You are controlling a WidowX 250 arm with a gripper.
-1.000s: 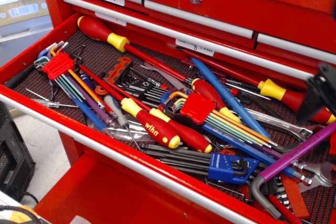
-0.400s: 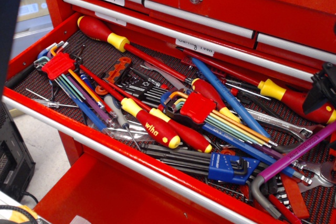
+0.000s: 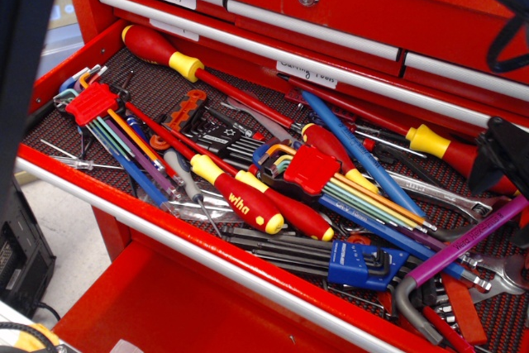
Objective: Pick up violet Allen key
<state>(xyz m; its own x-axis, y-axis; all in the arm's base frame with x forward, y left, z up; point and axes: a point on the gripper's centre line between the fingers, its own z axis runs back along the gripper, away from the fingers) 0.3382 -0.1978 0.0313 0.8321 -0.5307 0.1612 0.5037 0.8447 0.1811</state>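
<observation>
Since a moment ago the gripper (image 3: 506,157) has been shifting lower at the right edge; cut off, its opening cannot be told. Just below it the violet Allen key (image 3: 463,245) is lying in the open red drawer (image 3: 207,245), magenta arm slanting, grey bend nearest. Farther left, red-and-yellow screwdrivers (image 3: 248,202) are crowding the mesh liner.

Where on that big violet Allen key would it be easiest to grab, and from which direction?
Probably on the straight violet arm of the violet Allen key, about midway, coming down from above. That arm lies on top of the other tools, slanting up to the right, so its sides look free. The grey bent end sits low among black keys and is crowded. The dark end effector is at the right edge; its state is unclear.
</observation>
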